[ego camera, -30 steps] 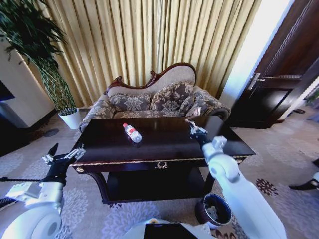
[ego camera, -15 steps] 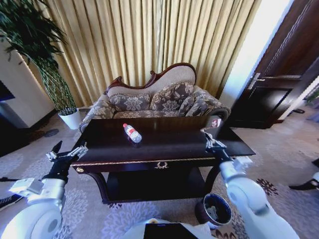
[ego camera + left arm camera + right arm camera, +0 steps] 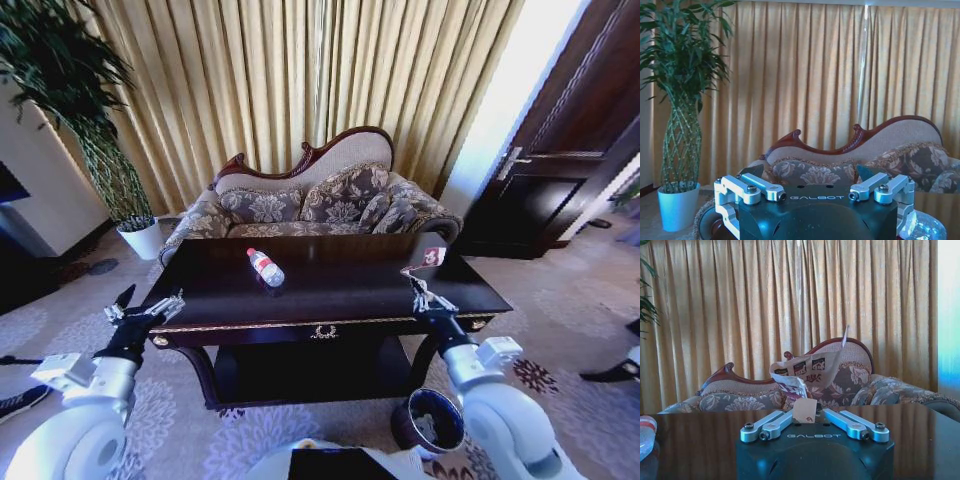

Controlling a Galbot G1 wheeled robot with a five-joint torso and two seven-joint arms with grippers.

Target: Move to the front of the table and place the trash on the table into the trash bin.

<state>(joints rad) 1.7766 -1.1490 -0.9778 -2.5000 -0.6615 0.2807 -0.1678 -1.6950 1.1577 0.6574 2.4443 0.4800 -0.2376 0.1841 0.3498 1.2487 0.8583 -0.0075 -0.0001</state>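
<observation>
The dark glossy table (image 3: 340, 288) stands in front of me. A clear bottle (image 3: 265, 267) with a red-and-white label lies left of its middle; it also shows at the edge of the right wrist view as the bottle (image 3: 645, 436). My right gripper (image 3: 420, 288) hovers over the table's right front part, shut on a crumpled tan wrapper (image 3: 431, 258). In the right wrist view the gripper (image 3: 806, 414) pinches the lower tab of the wrapper (image 3: 802, 371). My left gripper (image 3: 148, 305) is open beside the table's left front corner. The trash bin (image 3: 430, 420) sits on the carpet below the right arm.
An ornate sofa (image 3: 310, 200) stands behind the table, with gold curtains behind it. A tall plant in a white pot (image 3: 142, 238) is at the far left. A dark door (image 3: 560, 170) is at the right. Patterned carpet surrounds the table.
My right arm has drawn back from the table's middle-right towards its right front edge, carrying the wrapper. The left gripper has shifted slightly to the right beside the left corner. The bottle has not moved.
</observation>
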